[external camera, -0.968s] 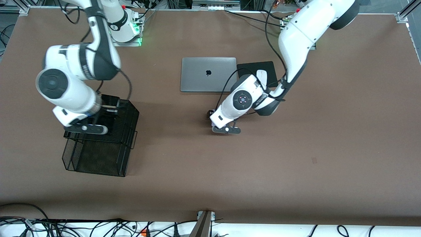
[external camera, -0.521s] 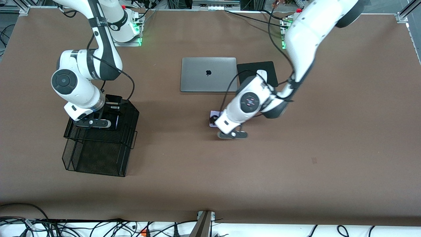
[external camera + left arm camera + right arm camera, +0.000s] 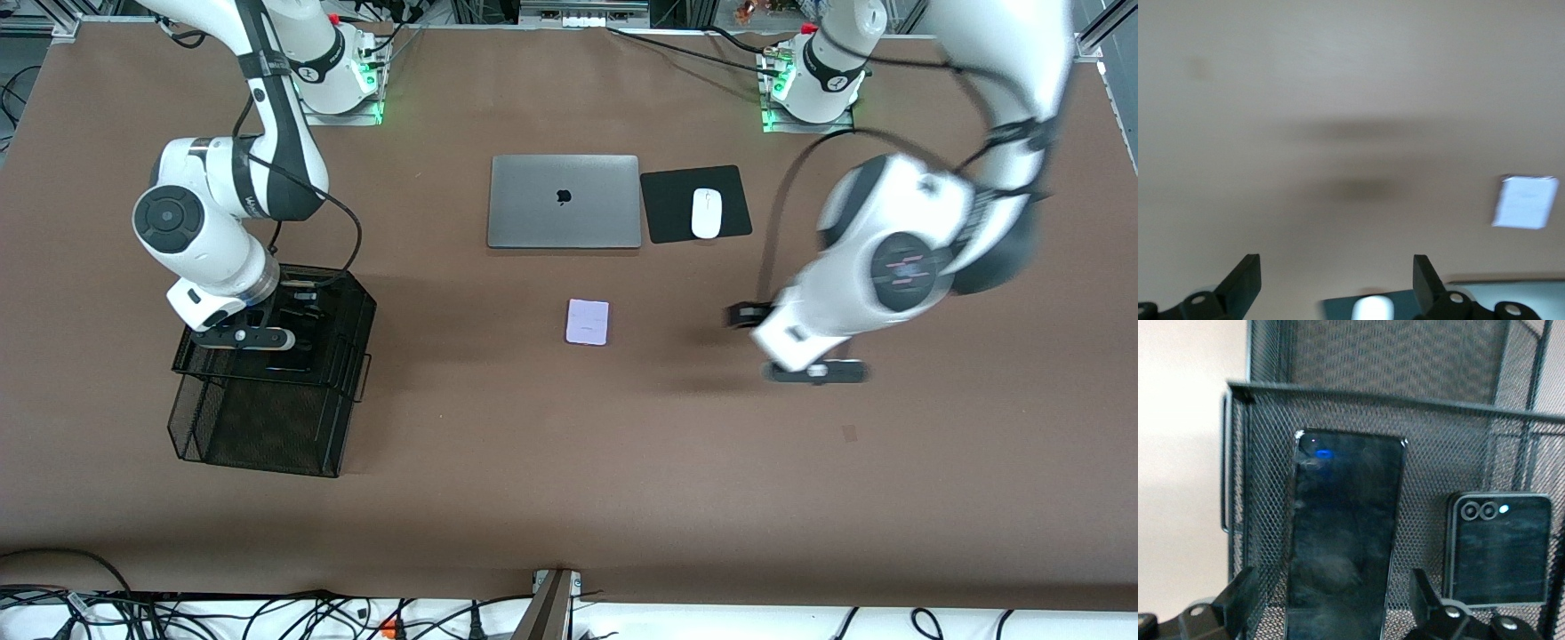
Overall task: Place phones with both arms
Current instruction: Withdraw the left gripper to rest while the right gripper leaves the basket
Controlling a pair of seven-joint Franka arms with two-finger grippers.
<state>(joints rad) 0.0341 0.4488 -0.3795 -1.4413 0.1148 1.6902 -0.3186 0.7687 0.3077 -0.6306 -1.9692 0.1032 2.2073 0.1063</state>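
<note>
The pale lavender phone (image 3: 588,321) lies flat on the bare table, nearer to the front camera than the laptop; it also shows in the left wrist view (image 3: 1525,201). My left gripper (image 3: 766,322) is open and empty over bare table, toward the left arm's end from that phone; its fingers (image 3: 1245,280) stand wide apart. My right gripper (image 3: 298,307) is open over the black mesh tray (image 3: 351,356). In the right wrist view the long black slab (image 3: 1341,533) lies in the tray between its spread fingers (image 3: 1238,593), with the black flip phone (image 3: 1498,550) beside it.
A closed silver laptop (image 3: 564,201) lies at mid table. A white mouse (image 3: 705,213) sits on a black pad (image 3: 667,206) beside it, toward the left arm's end. The mesh tray has a lower tier (image 3: 258,427) nearer the front camera.
The left arm has lifted off the lavender phone and swung toward its own end of the table, leaving the phone uncovered. The right gripper has shifted slightly over the tray.
</note>
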